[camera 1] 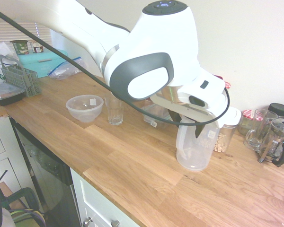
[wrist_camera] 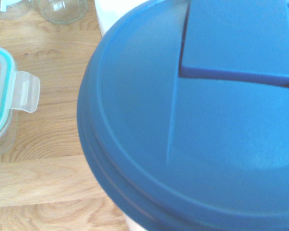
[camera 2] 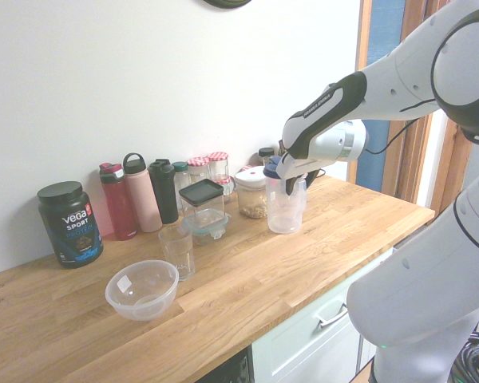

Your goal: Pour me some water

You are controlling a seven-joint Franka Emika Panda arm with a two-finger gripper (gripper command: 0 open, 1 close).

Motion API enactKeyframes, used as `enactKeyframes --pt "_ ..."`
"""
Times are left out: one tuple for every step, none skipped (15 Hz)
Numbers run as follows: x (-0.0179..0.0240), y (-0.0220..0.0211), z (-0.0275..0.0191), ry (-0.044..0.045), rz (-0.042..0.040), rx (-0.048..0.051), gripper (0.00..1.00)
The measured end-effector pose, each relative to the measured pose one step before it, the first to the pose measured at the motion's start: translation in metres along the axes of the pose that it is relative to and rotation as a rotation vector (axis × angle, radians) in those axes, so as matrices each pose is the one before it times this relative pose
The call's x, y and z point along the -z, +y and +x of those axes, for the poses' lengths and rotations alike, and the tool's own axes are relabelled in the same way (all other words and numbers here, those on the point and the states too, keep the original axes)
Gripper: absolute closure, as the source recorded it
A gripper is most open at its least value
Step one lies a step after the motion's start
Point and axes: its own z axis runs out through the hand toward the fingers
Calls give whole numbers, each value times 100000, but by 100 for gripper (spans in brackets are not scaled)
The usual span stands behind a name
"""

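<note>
Gripper [camera 1: 187, 122] at the top of the pitcher [camera 1: 194, 153], upright on the counter [camera 1: 113, 165] — its hold, if any, impossible to tell. An off-centre grip could let it twist; a loose lid [wrist_camera: 135, 106] — spill water beyond the glass [camera 1: 115, 114].

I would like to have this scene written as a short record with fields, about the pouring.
Pitcher: upright on the counter
Lid: blue, on the pitcher
Gripper: at the pitcher's upper part; grip unclear
Glass: upright, beside the plastic bowl
Water in pitcher: cannot tell
</note>
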Motion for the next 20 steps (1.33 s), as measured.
enactKeyframes --pt "-56 42 -59 -118 -164 63 100" --pt "-72 79 -66 -144 -206 5 100" --pt "-44 78 -33 -81 -152 -85 100" --pt "-6 36 4 -2 -43 -66 100" --pt "1 8 4 9 -9 -20 100" --pt "3 27 13 22 -30 -59 100" --pt "5 38 18 30 -39 -82 100" --pt "7 29 17 42 -24 -65 100" --pt "2 16 8 22 -45 12 100" --pt "26 42 19 78 -135 91 100" --pt "218 107 76 189 -85 322 100" --pt "791 232 187 -266 115 1312 100" --pt "1648 331 387 -1610 347 3801 100" --pt "2345 300 423 -1845 1076 4437 100" --pt "2678 146 249 -1631 1368 4334 100" --pt "2561 -7 -33 -2595 1113 5120 100" --pt "1984 -396 -266 -3230 408 5352 100" --pt "1412 -860 -316 -3022 -17 5268 100" --pt "836 -1386 -227 -2824 -86 5193 100" --pt "430 -1889 -81 -2570 -46 5536 100"
